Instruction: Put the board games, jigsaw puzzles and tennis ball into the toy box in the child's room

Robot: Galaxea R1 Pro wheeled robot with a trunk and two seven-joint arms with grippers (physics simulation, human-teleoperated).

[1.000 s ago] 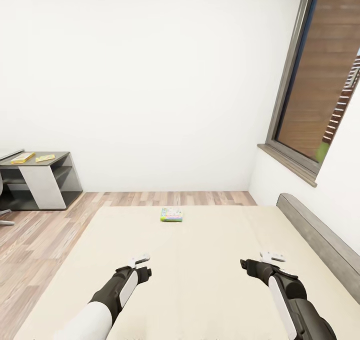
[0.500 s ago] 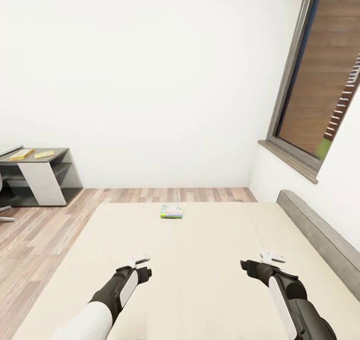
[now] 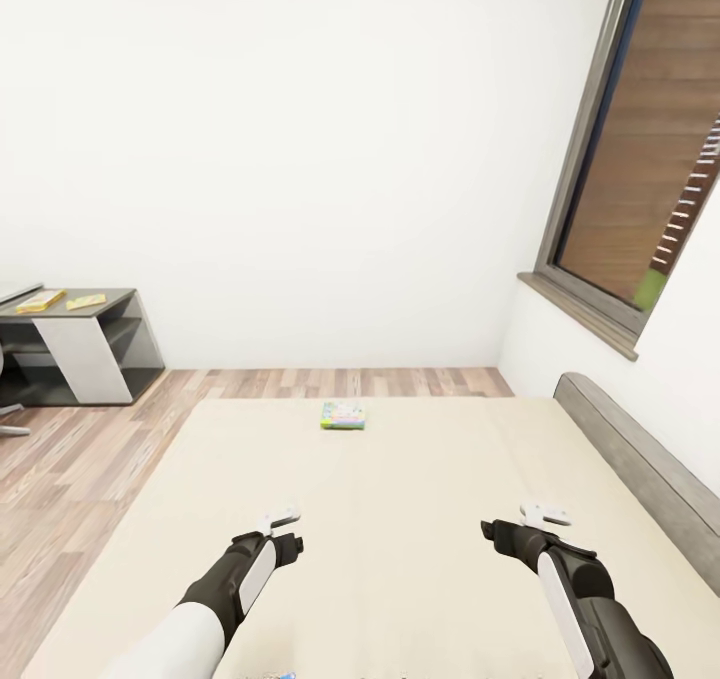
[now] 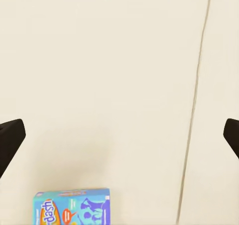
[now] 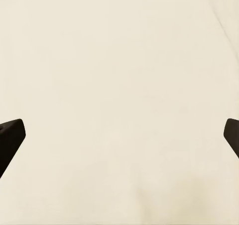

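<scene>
One legible marking found. The blue board game (image 4: 72, 206) lying on the bed (image 4: 119, 75) carries the blue lettering "dash" on its cover, at the box's end; smaller print beside it is too fine to read. The pale green board game (image 3: 343, 416) farther up the bed shows printing, none readable.

1. The bed (image 3: 400, 519) is large and low, with a plain cream-beige cover, smooth and flat.
2. A pale green board game (image 3: 343, 416) lies flat on the bed, near its far edge.
3. A blue cartoon board game (image 4: 72, 206) lies flat on the bed cover, its printed face up.
</scene>
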